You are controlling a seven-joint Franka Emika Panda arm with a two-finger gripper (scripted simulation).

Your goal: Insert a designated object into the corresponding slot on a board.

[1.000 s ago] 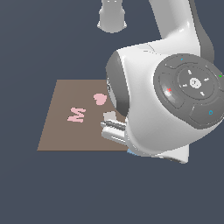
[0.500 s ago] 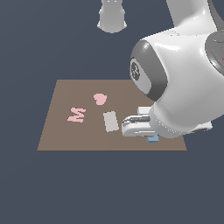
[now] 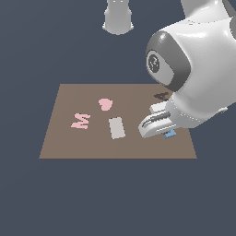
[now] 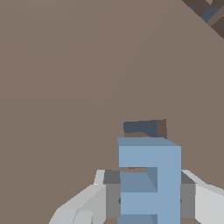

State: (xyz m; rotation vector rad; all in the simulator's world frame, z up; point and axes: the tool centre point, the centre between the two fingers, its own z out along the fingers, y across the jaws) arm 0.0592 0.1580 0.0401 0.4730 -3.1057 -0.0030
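Note:
The blue E-shaped block sits between my gripper's grey pads, which press on its two sides; the gripper is shut on it. The block hangs close over the brown board. Just beyond the block's edge a short dark strip of the slot shows; the block hides the rest of it. In the exterior view only a blue corner of the block peeks out under the gripper, near the board's edge on the exterior view's right.
On the board lie a pink M, a pink heart and a pale grey rectangular piece. A dark A-shaped recess shows beside the arm. The bulky white arm covers the board's back corner on the exterior view's right.
The arm has swung toward the exterior view's right, uncovering the grey rectangle and the A recess. The gripper has moved the same way, low over the board; the blue block shows beneath it.

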